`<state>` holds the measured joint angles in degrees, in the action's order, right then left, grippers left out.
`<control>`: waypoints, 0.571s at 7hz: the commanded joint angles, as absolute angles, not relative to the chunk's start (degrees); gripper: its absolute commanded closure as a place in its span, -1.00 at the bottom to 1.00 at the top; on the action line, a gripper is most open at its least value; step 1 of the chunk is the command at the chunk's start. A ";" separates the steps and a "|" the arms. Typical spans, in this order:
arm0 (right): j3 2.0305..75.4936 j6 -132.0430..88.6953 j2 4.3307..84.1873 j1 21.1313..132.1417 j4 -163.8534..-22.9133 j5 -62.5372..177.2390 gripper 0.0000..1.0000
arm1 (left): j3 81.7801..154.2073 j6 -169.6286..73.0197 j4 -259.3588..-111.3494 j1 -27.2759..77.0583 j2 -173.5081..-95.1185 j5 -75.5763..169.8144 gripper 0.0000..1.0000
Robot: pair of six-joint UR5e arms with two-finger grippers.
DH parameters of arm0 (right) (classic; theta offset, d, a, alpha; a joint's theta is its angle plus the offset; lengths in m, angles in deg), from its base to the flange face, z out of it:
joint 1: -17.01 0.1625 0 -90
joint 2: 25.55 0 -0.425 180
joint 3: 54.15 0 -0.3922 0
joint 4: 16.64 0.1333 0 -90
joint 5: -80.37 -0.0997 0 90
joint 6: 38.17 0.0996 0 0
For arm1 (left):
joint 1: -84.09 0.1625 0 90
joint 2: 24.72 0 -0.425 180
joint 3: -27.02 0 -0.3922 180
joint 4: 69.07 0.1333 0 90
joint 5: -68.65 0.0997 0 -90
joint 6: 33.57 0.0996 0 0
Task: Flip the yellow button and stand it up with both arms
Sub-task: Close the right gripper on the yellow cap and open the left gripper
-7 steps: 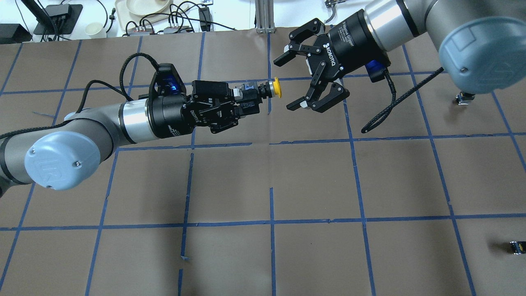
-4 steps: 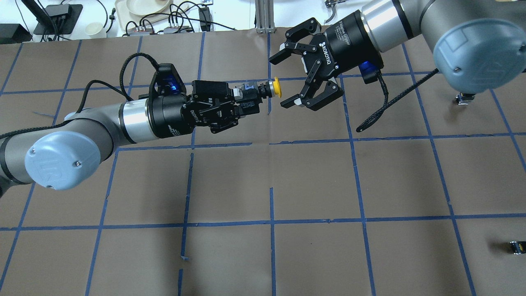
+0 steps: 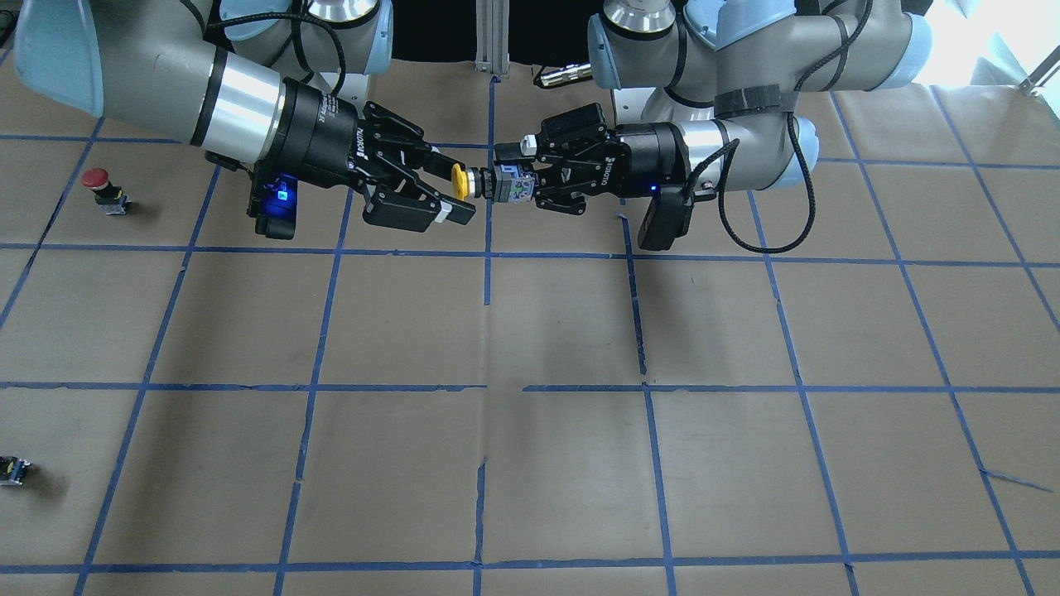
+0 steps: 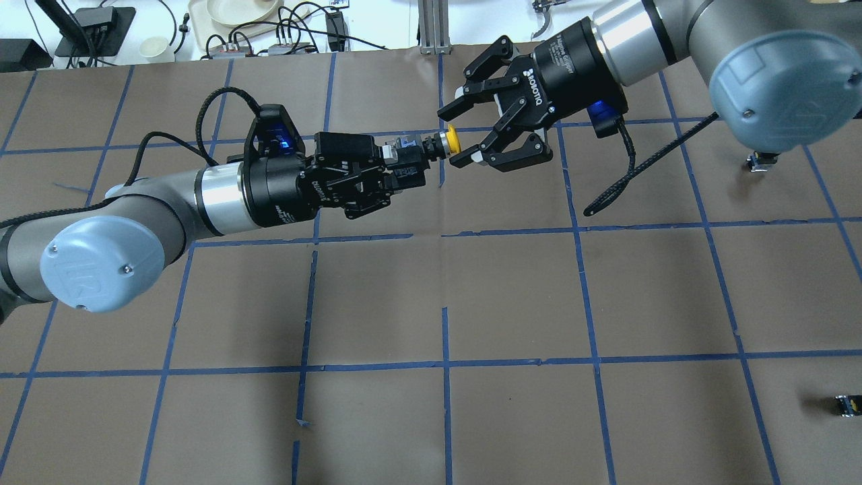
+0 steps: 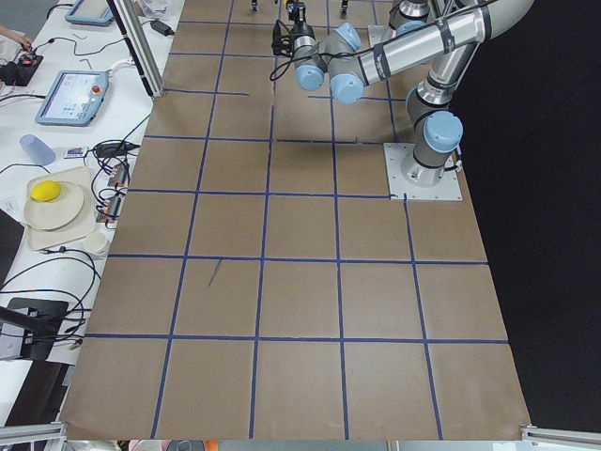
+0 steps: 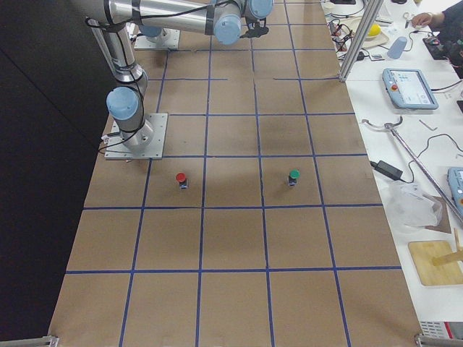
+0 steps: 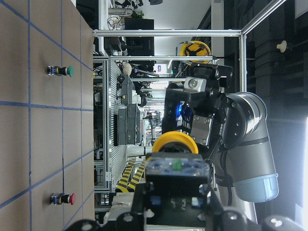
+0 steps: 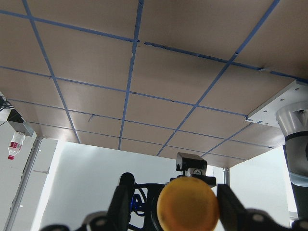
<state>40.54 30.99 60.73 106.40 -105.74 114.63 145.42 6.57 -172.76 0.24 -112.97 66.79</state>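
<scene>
Your left gripper (image 4: 406, 164) is clamped tight on the grey-black contact block of the yellow button (image 4: 431, 146). It holds the button level in the air above the table (image 4: 512, 296), with the yellow cap facing the right arm (image 4: 646, 34). Your right gripper (image 4: 455, 137) is spread wide, with one of its fingers (image 4: 465, 159) on either side of the cap. From the right wrist camera the cap sits between them, with a gap on one side and the other finger just beside it. Whether that finger touches, you cannot tell. Below the two grippers lies brown paper ruled into squares by blue tape, with soft shadows of the arms across it. Off on the robot's right side, well apart from the handover, a red button (image 3: 98, 180) stands on the paper. A green button stands nearer the operators' edge. Beyond the table's far edge a white bench (image 4: 377, 20) carries cables and a plate (image 4: 236, 10), and an aluminium post (image 4: 431, 27) rises at the middle.
</scene>
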 commanded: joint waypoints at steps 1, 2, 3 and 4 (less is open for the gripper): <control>40.60 31.17 60.85 106.39 -105.67 114.39 0.74 | 145.33 6.59 -172.70 0.24 -112.96 66.81 0.58; 40.60 31.52 60.76 106.39 -105.67 114.30 0.75 | 145.33 6.42 -172.70 0.24 -112.96 66.81 0.57; 40.51 31.52 60.67 106.30 -105.67 114.30 0.75 | 145.33 6.42 -172.78 0.24 -113.05 66.98 -0.19; 40.51 31.52 60.59 106.30 -105.67 114.30 0.75 | 145.41 6.50 -172.79 0.24 -113.05 67.07 -0.96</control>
<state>40.54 31.48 60.68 106.33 -105.68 114.31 145.35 6.45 -172.76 0.23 -113.02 66.95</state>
